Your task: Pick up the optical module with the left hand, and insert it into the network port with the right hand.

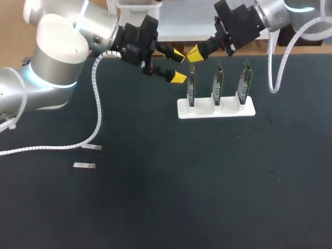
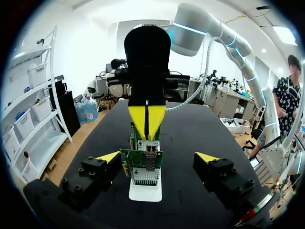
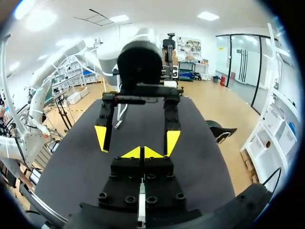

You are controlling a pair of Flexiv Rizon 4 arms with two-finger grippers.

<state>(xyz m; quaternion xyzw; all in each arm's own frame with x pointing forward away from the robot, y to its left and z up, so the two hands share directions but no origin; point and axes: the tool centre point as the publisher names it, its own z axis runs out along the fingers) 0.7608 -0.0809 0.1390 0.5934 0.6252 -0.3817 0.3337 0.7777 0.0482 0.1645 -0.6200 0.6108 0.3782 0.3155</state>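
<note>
Black matte table, evenly lit, surface perhaps a cloth or mat

The head camera sits high above and behind the arms, looking steeply down on the black desk, well back from the white block holding three upright green circuit cards. The left wrist camera rides low and very near that block, facing along the card row end-on, over the left claw to the right claw above the block. The right wrist camera faces the opposite way, toward the left claw. All three share both claws and the desk.
</note>
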